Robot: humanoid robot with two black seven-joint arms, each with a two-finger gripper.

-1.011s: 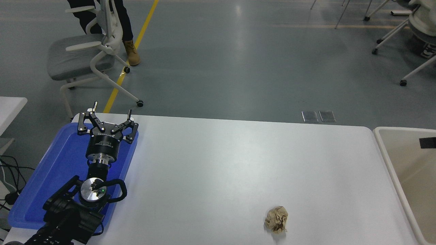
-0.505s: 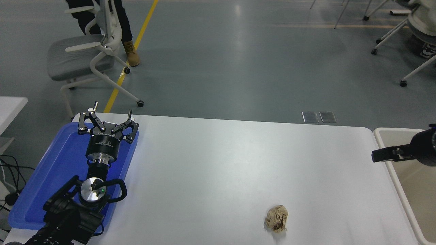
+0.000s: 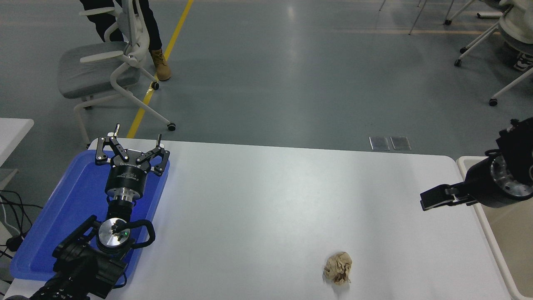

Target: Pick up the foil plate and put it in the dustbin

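Jaws empty on the right gripper (image 3: 424,203), gap unreadable; left gripper (image 3: 132,141) parked open. No foil plate shows, but the paper ball still lies on the table, so disposal isn't done; next, right gripper moves in towards it.

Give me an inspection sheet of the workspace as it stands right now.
Surface: white table, mostly bare.
Job's things: foil plate not seen; dustbin at table's right edge.
Also on the table: tan paper ball near front; blue tray at left.
Grippers: left gripper open, parked over the tray; right gripper at right edge, side-on, state unclear.
Cables: black cables on the floor at far left.
Surroundings: chair, a person's boot, yellow floor line.
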